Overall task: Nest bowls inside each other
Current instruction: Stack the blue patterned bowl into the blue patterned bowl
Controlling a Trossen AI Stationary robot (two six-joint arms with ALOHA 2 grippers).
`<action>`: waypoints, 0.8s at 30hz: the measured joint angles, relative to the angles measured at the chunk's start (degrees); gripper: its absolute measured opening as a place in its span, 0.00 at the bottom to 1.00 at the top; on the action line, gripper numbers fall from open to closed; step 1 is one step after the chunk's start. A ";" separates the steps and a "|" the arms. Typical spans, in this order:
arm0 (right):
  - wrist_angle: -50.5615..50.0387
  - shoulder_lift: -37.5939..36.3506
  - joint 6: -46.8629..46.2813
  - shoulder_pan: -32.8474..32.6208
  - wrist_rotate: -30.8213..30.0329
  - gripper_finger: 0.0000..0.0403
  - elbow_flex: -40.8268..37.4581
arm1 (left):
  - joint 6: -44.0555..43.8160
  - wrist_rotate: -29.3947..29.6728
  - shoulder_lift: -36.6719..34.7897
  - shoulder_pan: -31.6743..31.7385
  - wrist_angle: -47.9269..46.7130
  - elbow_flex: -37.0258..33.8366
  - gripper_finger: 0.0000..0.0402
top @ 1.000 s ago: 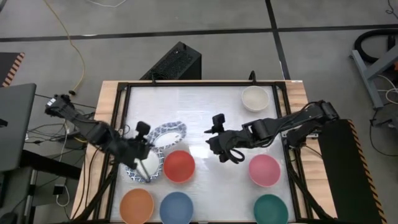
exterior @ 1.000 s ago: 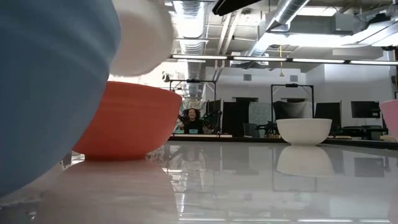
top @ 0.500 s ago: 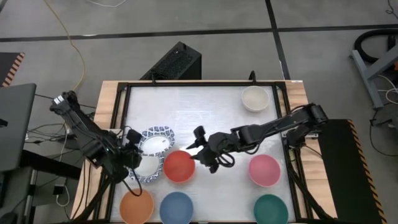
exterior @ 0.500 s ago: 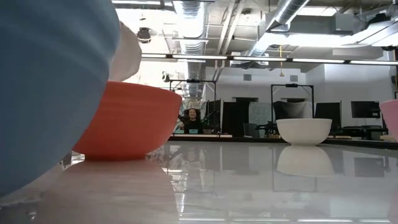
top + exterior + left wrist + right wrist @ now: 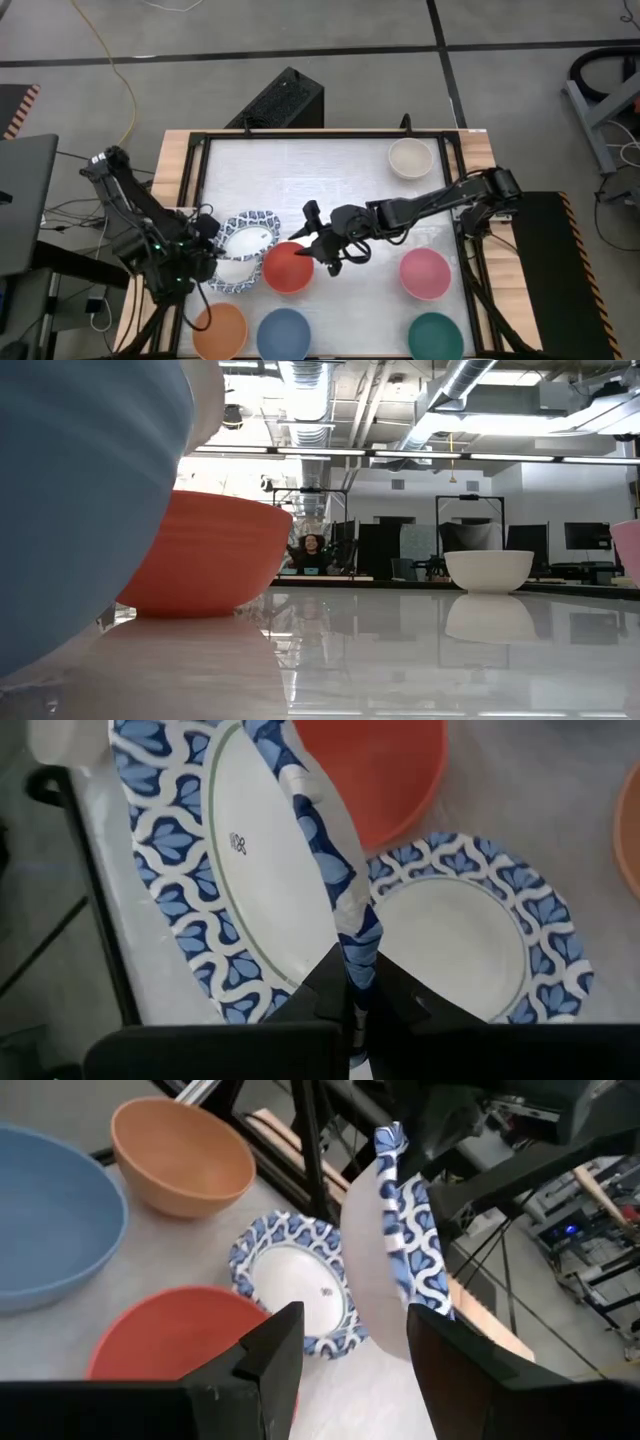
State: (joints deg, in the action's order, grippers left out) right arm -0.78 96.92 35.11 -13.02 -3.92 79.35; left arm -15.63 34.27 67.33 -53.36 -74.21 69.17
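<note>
My left gripper point(image 5: 212, 240) is shut on a white bowl with a blue-patterned rim point(image 5: 252, 232), which is tipped on edge over the table's left side. A second patterned bowl point(image 5: 232, 272) sits on the table below it, also in the left wrist view point(image 5: 460, 945). Beside them stands the red bowl point(image 5: 288, 268). My right gripper point(image 5: 312, 246) hovers open above the red bowl's far right rim, its fingers point(image 5: 265, 1355) empty and facing the held bowl point(image 5: 385, 1270). Orange point(image 5: 220, 330), blue point(image 5: 283, 333), green point(image 5: 435, 337), pink point(image 5: 425, 274) and beige point(image 5: 410, 158) bowls rest on the table. My left gripper pinches the patterned bowl's rim point(image 5: 352, 945), one finger inside the bowl and one outside. The fingers slant down from the table's left side. The bowl is lifted clear and stands nearly on edge, over the other patterned bowl.
A black frame point(image 5: 330, 134) borders the white table top. Free room lies across the far middle of the table, between the beige bowl and the left rail. In the low view the blue bowl point(image 5: 80, 510) fills the left, with the red bowl point(image 5: 200, 555) behind it.
My left gripper has swung toward the table's left edge with the patterned bowl, which has tipped further onto its edge and stays clear of the table. My right gripper has moved toward the table's left, from the open middle to above the red bowl, levelling out; it stays open.
</note>
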 joint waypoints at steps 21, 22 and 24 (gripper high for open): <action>3.62 0.00 0.46 1.49 -0.02 0.49 0.00 | -10.37 8.17 -3.60 -7.98 -6.48 -0.02 0.00; 3.65 -0.02 0.96 1.60 -0.02 0.49 0.00 | -10.37 8.17 -3.60 -7.98 -6.50 -0.02 0.00; 3.76 -0.02 1.81 1.60 0.02 0.49 0.00 | -10.37 8.18 -3.60 -8.11 -6.52 -0.04 0.00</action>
State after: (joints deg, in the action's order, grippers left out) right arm 2.98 96.90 36.93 -11.42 -3.91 79.35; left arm -26.00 42.44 63.72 -61.47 -80.73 69.13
